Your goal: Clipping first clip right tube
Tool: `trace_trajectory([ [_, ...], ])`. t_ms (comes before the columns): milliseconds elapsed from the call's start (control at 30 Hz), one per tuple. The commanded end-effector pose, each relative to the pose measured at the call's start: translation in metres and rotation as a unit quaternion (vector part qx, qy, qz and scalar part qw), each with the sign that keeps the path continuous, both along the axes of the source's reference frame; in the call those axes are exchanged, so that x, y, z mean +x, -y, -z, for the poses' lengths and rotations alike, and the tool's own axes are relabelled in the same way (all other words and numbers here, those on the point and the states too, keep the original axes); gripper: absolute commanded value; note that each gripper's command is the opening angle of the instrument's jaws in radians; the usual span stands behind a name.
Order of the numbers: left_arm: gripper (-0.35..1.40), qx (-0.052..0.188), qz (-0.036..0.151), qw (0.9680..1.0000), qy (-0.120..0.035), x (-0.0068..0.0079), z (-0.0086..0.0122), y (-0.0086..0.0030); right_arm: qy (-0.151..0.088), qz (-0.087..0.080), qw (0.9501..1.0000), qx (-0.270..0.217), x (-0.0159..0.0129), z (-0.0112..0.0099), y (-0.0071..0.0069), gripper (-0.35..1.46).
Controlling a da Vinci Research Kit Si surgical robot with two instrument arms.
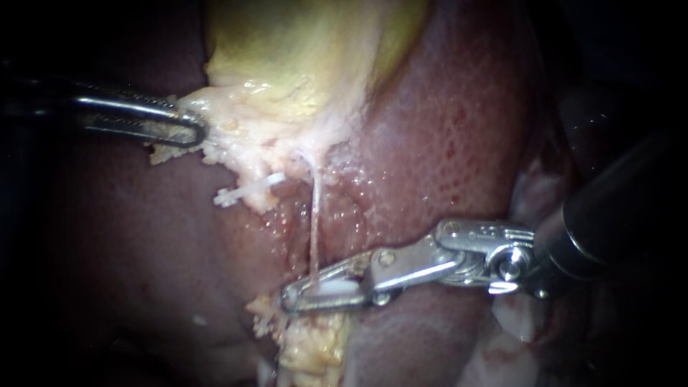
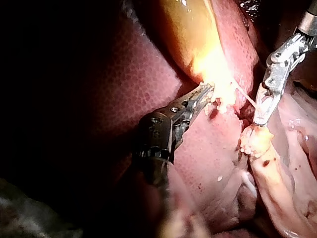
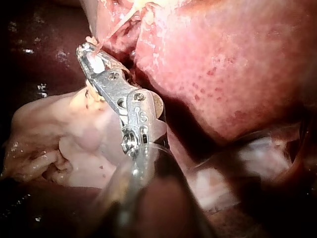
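Right instrument [image 1: 297, 296], a bright metal shaft with two long slim jaws: it enters from the right and lies well below the gallbladder. The jaws stand only narrowly apart and grasp a small white clip [image 1: 337, 288] from both sides. The thin pale tube [image 1: 314, 215] enters the gap between them near their tips. Whether the clip encloses the tube cannot be told. The right wrist view agrees: clip seated between the jaws, tube strand meeting them at the tip.

Left instrument [image 1: 190, 129], dark shaft with short metal jaws: it sits at the left of the gallbladder's lower edge. The jaws are clenched on the pale fatty tissue [image 1: 251, 136] there. The left wrist view shows the same hold.

Surroundings:
- Dark red, glistening liver [image 1: 459, 129] lies on both sides of the gallbladder and below it, under both instruments.
- Yellow-green gallbladder [image 1: 287, 50] lies above the fatty tissue, which fringes its lower edge.
- A lumpy yellowish fat pad [image 1: 308, 344], farthest below the gallbladder, lies just under the right jaws and touches them.
- The tube runs taut from the fatty fringe under the gallbladder straight down to the right jaws. Nothing crosses it.
- A second white clip [image 1: 247, 190] lies below the fringe, left of the tube and apart from it.
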State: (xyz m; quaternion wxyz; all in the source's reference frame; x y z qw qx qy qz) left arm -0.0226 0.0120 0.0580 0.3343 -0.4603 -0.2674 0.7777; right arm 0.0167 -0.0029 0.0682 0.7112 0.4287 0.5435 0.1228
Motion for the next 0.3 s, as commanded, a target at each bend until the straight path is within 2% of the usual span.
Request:
trace_trajectory([
  [33, -0.35, 0.0, 0.0, 1.0, 0.0, 0.0, 0.0, 0.0, 0.0, 0.0, 1.0, 0.0, 0.0, -0.0001, 0.0, -0.35],
  [300, -0.35, -0.003, -0.001, 1.0, 0.0, 0.0, -0.0001, 0.0, 0.001, 0.0, 1.0, 0.003, 0.0, -0.0001, 0.0, -0.35],
])
